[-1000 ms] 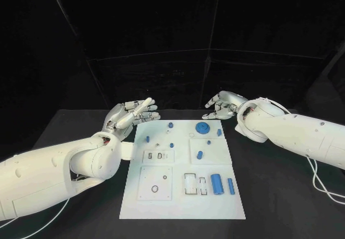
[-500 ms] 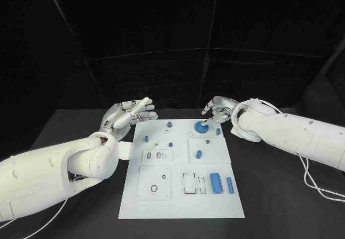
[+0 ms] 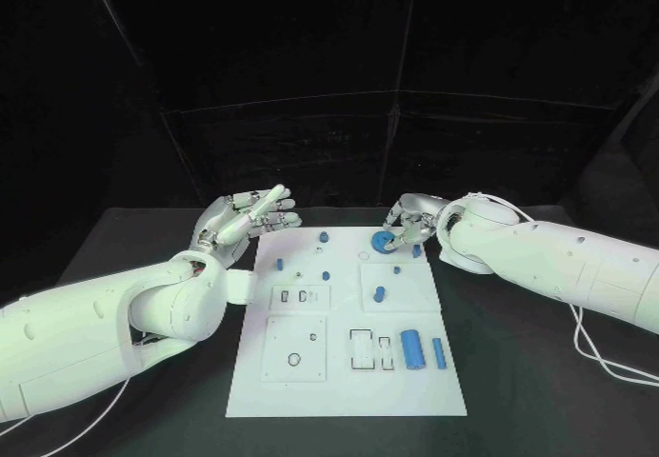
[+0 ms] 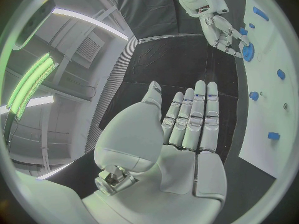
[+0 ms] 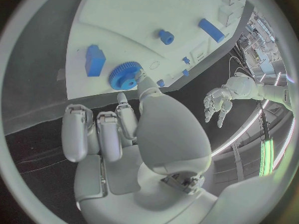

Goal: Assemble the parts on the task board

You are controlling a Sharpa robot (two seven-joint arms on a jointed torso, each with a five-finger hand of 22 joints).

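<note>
Your right robot hand point(image 3: 408, 221), fingers apart and holding nothing, hovers at the blue gear point(image 3: 385, 244) near the task board point(image 3: 349, 381) far edge; a glancing fingertip could skid it off, left robot hand point(image 3: 251, 219) released.

Board point(image 3: 350, 381) white. Worktop point(image 3: 522, 371) black. Parts all blue: gear point(image 3: 385, 243), cylinder point(image 3: 410, 348), bar point(image 3: 440, 353), small pegs point(image 3: 324, 238). Right robot hand point(image 3: 412, 221) silver, left robot hand point(image 3: 251, 219) silver with pale fingers. Arms point(image 3: 96, 333) white. Small dark ring point(image 3: 294, 360) on board.
</note>
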